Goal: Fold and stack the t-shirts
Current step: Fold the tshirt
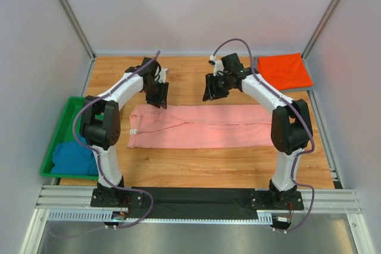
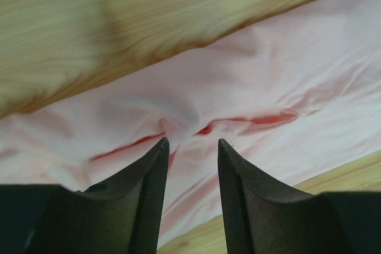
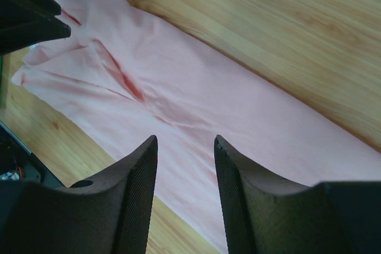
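One wooden table point(image 1: 196, 168), grey walls point(image 1: 196, 4); pink tee point(image 1: 202, 126) folded into a long strip.

- A green plastic bin point(image 1: 66, 124) sits at the left edge.
- A wooden tabletop point(image 1: 196, 165) fills the middle.
- Pale grey walls point(image 1: 196, 10) close the upper frame.

My top camera is sitting high above and behind my arm bases point(image 1: 110, 196), looking down on the whole salmon-pink t-shirt point(image 1: 202, 126). My left wrist camera is peering between the left gripper point(image 2: 190, 142) tips, close over that shirt's far edge. My right wrist camera is hanging farther off the shirt — looking past the right gripper point(image 3: 184, 140) along its length, catching the left gripper too — so all three are sharing the shirt.
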